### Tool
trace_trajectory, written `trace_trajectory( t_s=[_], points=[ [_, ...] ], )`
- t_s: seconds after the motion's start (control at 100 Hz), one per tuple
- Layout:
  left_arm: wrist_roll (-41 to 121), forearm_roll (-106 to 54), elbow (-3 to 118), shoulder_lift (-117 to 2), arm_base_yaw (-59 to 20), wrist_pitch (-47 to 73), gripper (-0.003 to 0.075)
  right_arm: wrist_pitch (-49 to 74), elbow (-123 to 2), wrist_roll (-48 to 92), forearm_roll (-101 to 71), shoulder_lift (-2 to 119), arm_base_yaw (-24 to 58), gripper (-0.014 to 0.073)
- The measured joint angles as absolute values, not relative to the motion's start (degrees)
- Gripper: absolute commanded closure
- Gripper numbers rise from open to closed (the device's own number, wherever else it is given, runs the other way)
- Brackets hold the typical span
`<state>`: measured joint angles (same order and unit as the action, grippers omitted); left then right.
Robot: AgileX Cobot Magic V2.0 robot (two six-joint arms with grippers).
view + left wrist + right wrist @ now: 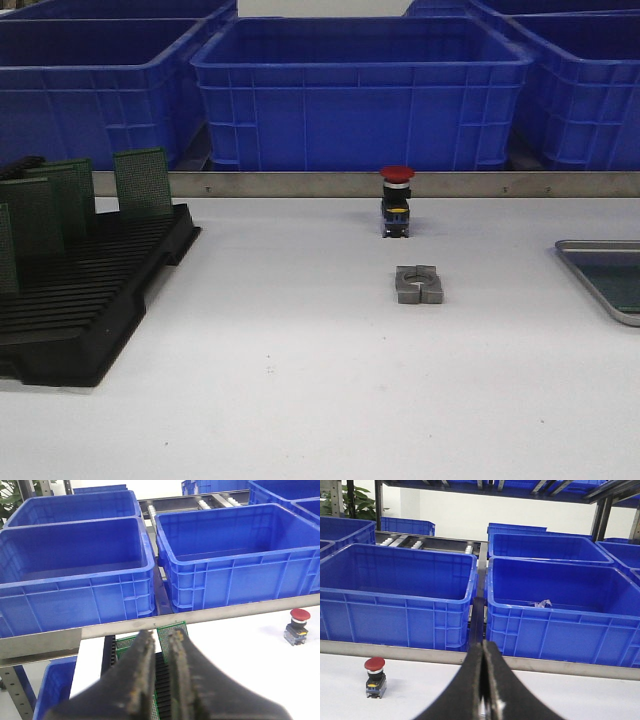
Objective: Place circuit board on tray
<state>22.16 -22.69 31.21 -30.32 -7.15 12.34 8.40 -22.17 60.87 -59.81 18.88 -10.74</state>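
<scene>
White tabletop fills the front view, bounded at the back by a long metal rail, with big blue plastic crates ranked behind it. At the left edge of the table sits a black slotted plastic rack, and several green perforated circuit boards stand upright in its slots toward the rear. At the right edge, partly cut off by the frame, lies the flat silver-grey metal tray with its raised rim and rounded corner; a dark green surface shows inside it, but too little is visible to say what that is. Near the middle of the table, close to the rail, stands a black push-button switch with a red mushroom cap, and just in front of it, apart from it, rests a small grey metal clamp block with a round hole.

Neither arm appears in the front view. From the left wrist camera, the left gripper hangs above the rack and the boards, its dark fingers nearly together with only a thin slit between them and nothing held. From the right wrist camera, the right gripper has its fingers pressed together, empty, over bare table facing the crates, the red-capped switch off to one side.
</scene>
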Motion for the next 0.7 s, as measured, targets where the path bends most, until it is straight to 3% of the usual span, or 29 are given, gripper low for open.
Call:
trace_trajectory(
  t_s=[0.7],
  points=[
    [22.2, -22.7, 31.2, -30.3, -7.2, 12.3, 0.0738, 7.9, -22.2, 60.9, -59.9, 18.9, -10.7, 0.0662]
  ],
)
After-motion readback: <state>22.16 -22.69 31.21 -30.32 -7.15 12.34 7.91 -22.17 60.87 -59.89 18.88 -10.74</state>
